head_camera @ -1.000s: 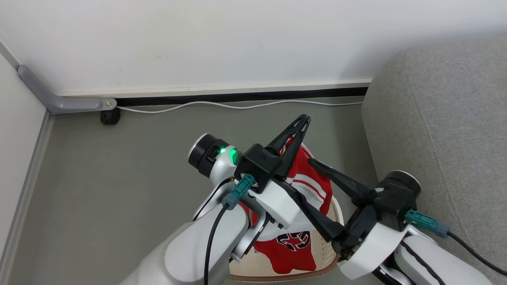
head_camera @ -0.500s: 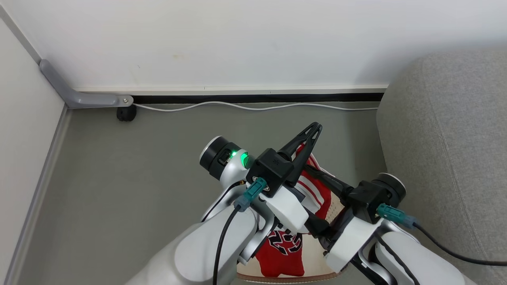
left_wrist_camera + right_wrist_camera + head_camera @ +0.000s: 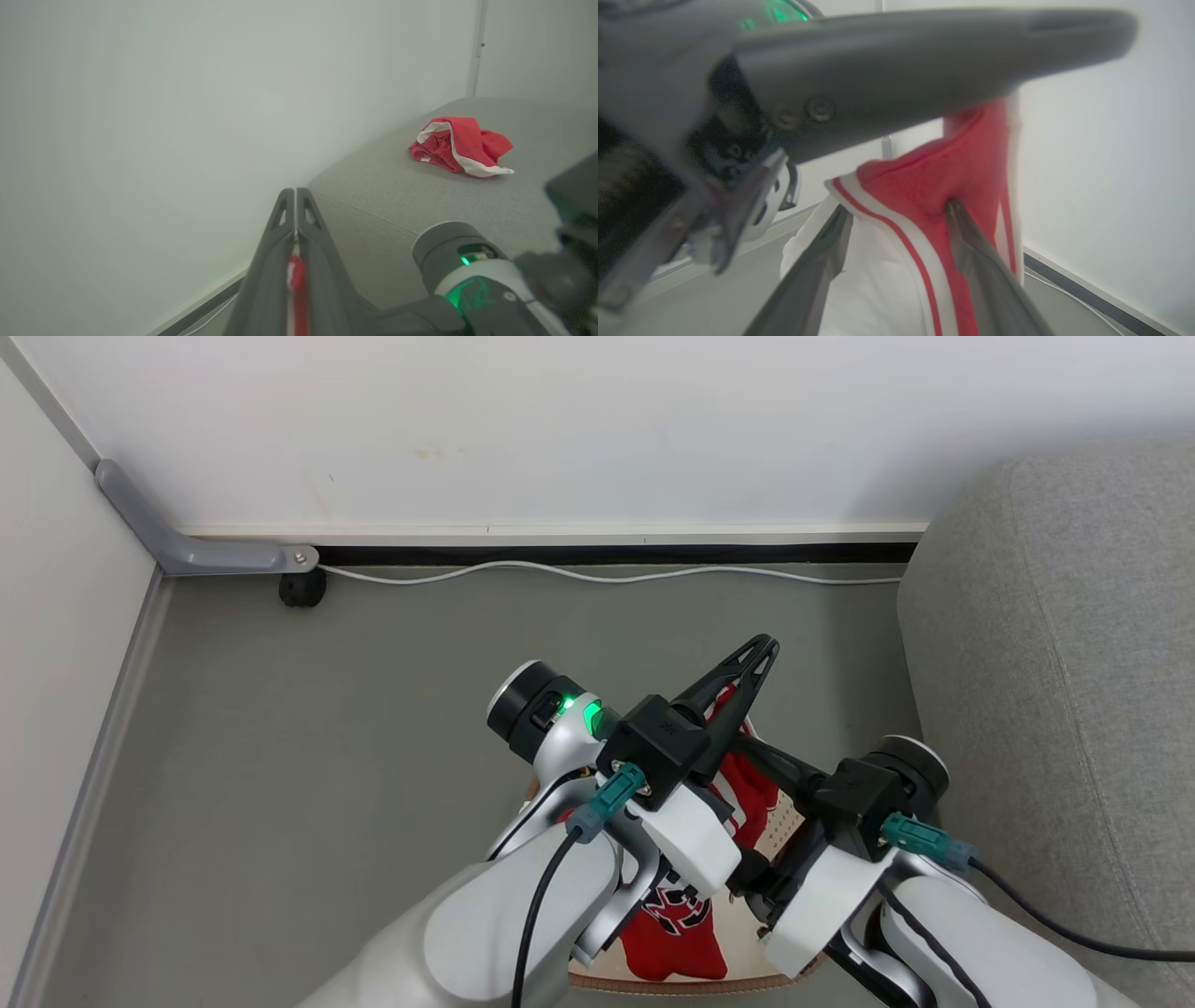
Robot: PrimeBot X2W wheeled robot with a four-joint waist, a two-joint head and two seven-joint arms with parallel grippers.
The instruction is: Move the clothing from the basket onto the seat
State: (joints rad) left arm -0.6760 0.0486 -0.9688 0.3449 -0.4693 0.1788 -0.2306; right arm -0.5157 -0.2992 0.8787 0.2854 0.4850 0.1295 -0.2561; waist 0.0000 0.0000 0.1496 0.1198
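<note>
Grey floor [image 3: 327, 756] meets white wall [image 3: 560, 429]; left tool [image 3: 764, 649] clamps the red clothing [image 3: 686, 952], right tool [image 3: 899, 208] spread open.

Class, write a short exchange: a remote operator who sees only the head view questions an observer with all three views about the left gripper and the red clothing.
Operator: Is the left gripper holding anything?
Observer: Yes. The left wrist view shows it shut on red clothing, pinched between its fingers.
Operator: Is any piece on the seat yet?
Observer: Yes. One red piece with white trim lies crumpled on it.
</note>
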